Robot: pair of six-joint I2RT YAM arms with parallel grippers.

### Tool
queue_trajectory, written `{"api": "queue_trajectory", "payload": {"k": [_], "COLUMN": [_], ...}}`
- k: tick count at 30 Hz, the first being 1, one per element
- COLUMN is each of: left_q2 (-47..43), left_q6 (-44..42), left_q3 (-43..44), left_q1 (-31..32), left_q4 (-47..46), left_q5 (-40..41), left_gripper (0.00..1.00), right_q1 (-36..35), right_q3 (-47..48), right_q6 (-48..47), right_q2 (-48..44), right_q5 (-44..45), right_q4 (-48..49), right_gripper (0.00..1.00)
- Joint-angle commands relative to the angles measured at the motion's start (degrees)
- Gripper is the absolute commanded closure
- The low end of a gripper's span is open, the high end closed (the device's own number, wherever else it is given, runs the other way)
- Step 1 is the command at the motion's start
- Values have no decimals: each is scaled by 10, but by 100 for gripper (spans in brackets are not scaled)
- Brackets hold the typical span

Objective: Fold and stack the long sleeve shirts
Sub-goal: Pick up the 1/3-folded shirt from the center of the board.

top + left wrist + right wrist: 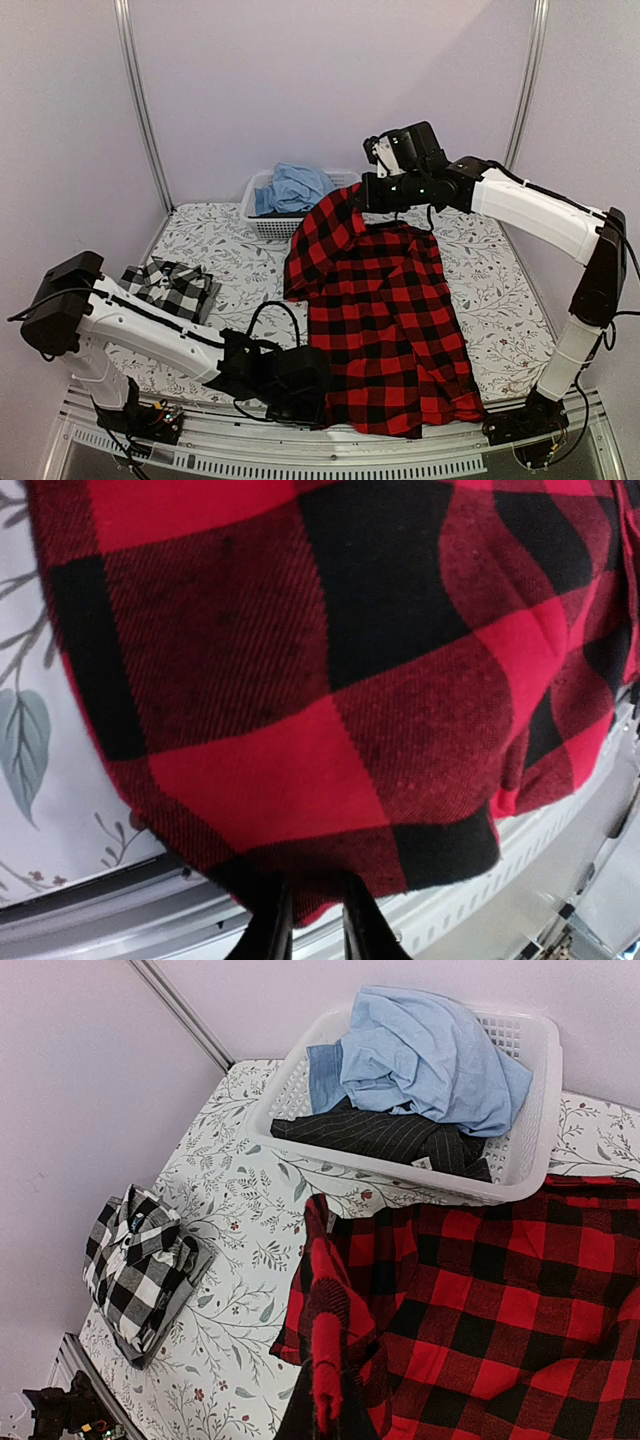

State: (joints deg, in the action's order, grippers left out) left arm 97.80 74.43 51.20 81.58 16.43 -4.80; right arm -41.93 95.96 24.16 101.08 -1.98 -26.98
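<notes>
The table [200,240] wears a white cover printed with grey leaves and small red flowers, and a metal rail [250,462] runs along its near edge. Pale lilac walls [300,80] close it in on three sides, with slim metal poles [140,100] standing in the back corners.

Near the left edge lies the black-and-white check shirt [170,287], folded, on a dark grey garment [195,1270] that shows as a rim beneath it. At the far edge, left of centre, stands a white basket [262,225] holding a blue garment [295,187]. Only the right wrist view shows the pinstripes on the dark garment [390,1135] under the blue one. Only the left wrist view shows the hem's weave up close, hanging out over the rail.

The red-and-black flannel [385,320] stretches from just before the basket down to the near edge, right of centre. The left gripper [305,385] sits at the near edge on the flannel's left hem corner. Its jaws stand a narrow gap apart with the hem's edge dipping between them, and I cannot tell whether they bite. The right gripper [372,195] is raised over the far edge beside the basket. Its jaws are clamped on the flannel's left sleeve, which rises to them in a bunched fold.
</notes>
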Motion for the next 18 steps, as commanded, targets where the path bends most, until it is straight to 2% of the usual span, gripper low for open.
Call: {"api": "queue_trajectory", "payload": {"k": [1,7,13,18], "left_q2": [-2,-23,13,30], "left_q6": [18,33,28,31], "left_q3": [21,2,16,37], "left_q1": [15,21,17,18], "left_q4": [69,76,49,74], "left_q5": [29,27,23,41], "left_gripper": [85,81,78,77], "right_q1": [2,2,2,3], "right_q3": [25,30,23,23], "right_q6": [-17,-27,-27,-26], "right_q2": [-33,-39,-49,-50], "right_q5": [13,16,17,14], "right_q4": [-14,-23,-24,-25], "right_gripper": [100,100,100,100]}}
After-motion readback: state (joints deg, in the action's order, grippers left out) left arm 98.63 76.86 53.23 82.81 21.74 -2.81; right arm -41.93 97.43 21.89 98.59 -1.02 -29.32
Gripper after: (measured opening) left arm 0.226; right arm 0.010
